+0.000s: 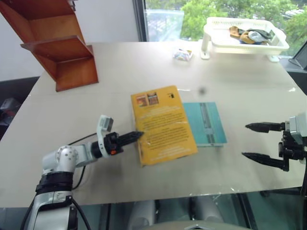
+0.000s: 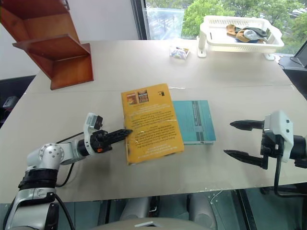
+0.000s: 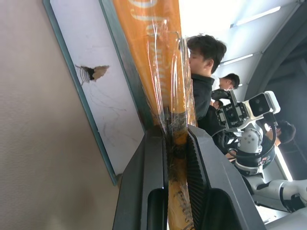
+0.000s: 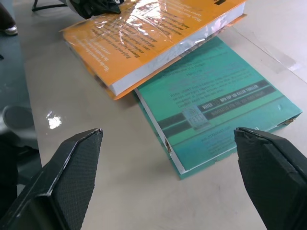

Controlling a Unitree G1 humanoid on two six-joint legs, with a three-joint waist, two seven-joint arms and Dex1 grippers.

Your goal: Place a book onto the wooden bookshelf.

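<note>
Book [image 1: 162, 125] raised off tabletop [image 1: 144, 67], near edge, long axis running away from robot, resting on teal book [image 1: 206, 123] on its right. Left end effector [image 1: 135, 136] clamped on book's left long edge, pointing level. Right end effector [image 1: 255, 141] wide open, empty, well right of book. Bookshelf [image 1: 57, 43] far left of book: lift-and-carry likely falls to left arm.

A pale beige table [image 1: 120, 72] carries everything. At its far left stands the wooden bookshelf [image 1: 57, 45]. The orange-yellow book [image 1: 162, 123] lies near the middle, its right edge overlapping a thinner teal book [image 1: 207, 122] lying flat beneath it. A white plastic basket tray [image 1: 244, 36] sits at the far right, with a small wrapped packet [image 1: 183, 54] just left of it.
</note>
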